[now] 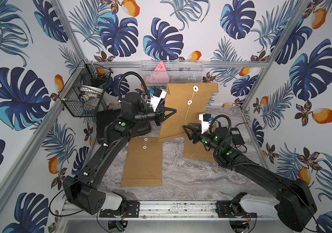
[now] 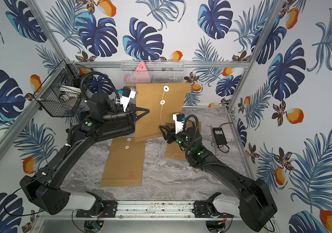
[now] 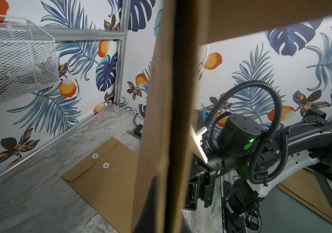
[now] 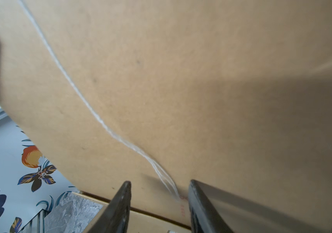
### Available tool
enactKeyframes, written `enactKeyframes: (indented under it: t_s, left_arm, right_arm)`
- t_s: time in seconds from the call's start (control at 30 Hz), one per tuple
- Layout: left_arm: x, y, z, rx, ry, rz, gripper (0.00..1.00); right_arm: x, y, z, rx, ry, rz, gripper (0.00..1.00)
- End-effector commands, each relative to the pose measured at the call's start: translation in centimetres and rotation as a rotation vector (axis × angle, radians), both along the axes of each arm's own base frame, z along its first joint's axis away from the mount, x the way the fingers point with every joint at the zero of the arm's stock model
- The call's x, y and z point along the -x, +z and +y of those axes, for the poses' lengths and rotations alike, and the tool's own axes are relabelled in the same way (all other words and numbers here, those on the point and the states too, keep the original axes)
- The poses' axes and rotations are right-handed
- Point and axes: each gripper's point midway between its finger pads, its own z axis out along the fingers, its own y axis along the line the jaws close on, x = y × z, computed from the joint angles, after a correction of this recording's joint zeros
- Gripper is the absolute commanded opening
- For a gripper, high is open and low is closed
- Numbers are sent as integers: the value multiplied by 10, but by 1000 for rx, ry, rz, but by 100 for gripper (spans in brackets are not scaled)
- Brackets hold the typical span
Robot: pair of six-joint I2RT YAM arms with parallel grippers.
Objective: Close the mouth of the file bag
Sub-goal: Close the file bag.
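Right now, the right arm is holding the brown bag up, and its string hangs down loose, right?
No, the left gripper holds the file bag up, clamped on its edge; both top views show it. The right gripper stands open by the string, which does hang loose.

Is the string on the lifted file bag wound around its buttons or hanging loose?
Hanging loose: the string drops straight past the lower button down the file bag, unwound.

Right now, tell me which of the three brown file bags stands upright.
The back file bag, gripped by the left hand, stands upright; the front bag and the bag under the right arm lie flat on the table.
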Motion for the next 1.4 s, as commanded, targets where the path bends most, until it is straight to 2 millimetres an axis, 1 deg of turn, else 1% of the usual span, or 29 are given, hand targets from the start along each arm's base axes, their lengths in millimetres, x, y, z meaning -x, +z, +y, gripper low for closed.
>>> enactKeyframes:
  t_s: [0.0, 0.2, 0.33, 0.43, 0.57, 0.7, 0.87, 0.93, 1.1, 1.37]
  left_arm:
    - [10, 10, -5, -16, -21, -53, 0]
    - [18, 17, -10, -12, -40, -62, 0]
    - [17, 17, -11, -13, -42, -57, 0]
    - [14, 17, -11, -17, -30, -54, 0]
    - [10, 18, -10, -23, -10, -60, 0]
    - [9, 22, -7, -43, 14, -92, 0]
    - [12, 24, -7, -57, 3, -123, 0]
    - [12, 22, -8, -56, -3, -120, 0]
    - [15, 22, -11, -35, -35, -108, 0]
    - [19, 18, -16, -37, -63, -93, 0]
  right_arm:
    - [-7, 14, -2, -22, -44, -94, 44]
    - [-13, 14, -3, -21, -104, -120, 38]
    - [-10, 19, -4, -28, -136, -164, 36]
    - [-5, 22, -3, -13, -145, -201, 35]
    - [2, 23, -9, 1, -173, -242, 40]
    - [10, 16, -20, 4, -198, -266, 42]
    - [21, 6, -26, -14, -187, -259, 46]
    - [24, 9, -27, -27, -179, -265, 47]
    - [27, 25, -22, -40, -151, -311, 51]
    - [20, 45, -9, -50, -128, -364, 52]
